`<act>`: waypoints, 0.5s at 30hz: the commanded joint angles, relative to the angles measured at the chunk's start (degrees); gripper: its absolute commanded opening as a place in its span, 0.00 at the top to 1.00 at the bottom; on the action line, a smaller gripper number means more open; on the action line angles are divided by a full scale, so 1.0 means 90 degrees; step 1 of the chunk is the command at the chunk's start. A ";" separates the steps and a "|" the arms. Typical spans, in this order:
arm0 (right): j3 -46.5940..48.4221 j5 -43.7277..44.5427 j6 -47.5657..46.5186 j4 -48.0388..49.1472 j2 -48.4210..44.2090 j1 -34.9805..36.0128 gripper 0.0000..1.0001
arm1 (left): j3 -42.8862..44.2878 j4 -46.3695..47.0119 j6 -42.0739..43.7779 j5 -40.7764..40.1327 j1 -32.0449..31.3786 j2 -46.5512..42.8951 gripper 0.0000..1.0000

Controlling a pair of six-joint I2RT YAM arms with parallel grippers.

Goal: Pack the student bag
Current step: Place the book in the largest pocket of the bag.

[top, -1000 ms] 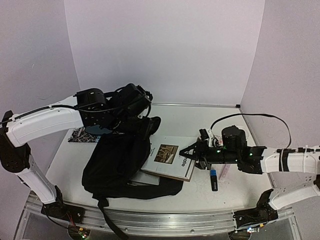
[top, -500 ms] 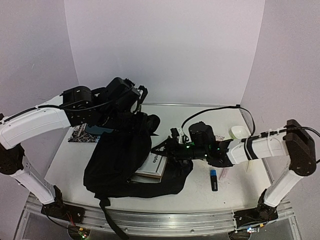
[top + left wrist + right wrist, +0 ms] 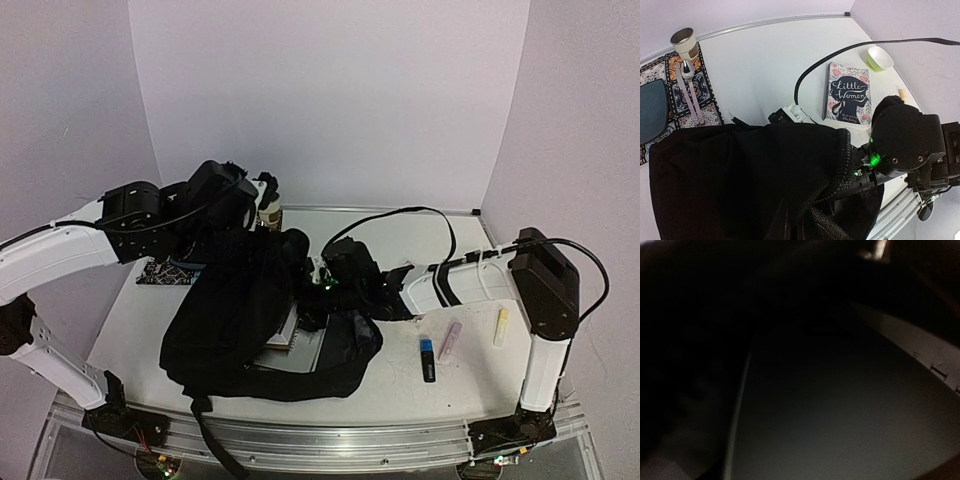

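The student bag [image 3: 235, 320], a big floppy black backpack, lies left of centre, and its upper edge is lifted. My left gripper [image 3: 258, 238] holds that edge up, its fingers buried in the black fabric [image 3: 740, 175]. My right arm's wrist [image 3: 350, 275] reaches left into the bag's mouth, so its gripper is hidden inside. The right wrist view is almost black and shows only a dim flat grey surface [image 3: 840, 415] with a pale edge. A pale book corner [image 3: 298, 340] sticks out under the bag's mouth.
A "Little Women" book [image 3: 847, 97] and a green bowl [image 3: 880, 57] lie behind the right arm. A patterned mat [image 3: 690, 95] holds a cup [image 3: 684, 42], a spoon and a teal plate [image 3: 650, 110]. A blue marker [image 3: 427, 358], pink item [image 3: 450, 340] and yellow item [image 3: 502, 325] lie right.
My right arm has pushed left, carrying the closed book from the bag's mouth deeper inside. My left arm has shifted the bag's edge a little to the left.
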 commanded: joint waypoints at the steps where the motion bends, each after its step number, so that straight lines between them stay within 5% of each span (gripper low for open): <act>1: 0.0279 0.0179 -0.0555 -0.0954 -0.0217 0.0048 0.27 | -0.0148 0.0543 -0.0148 -0.0420 0.0041 -0.0556 1.00; 15: 0.0045 0.0649 -0.1532 -0.2711 -0.1336 0.0060 0.10 | -0.0284 0.0218 -0.0018 -0.0585 0.0175 -0.0425 1.00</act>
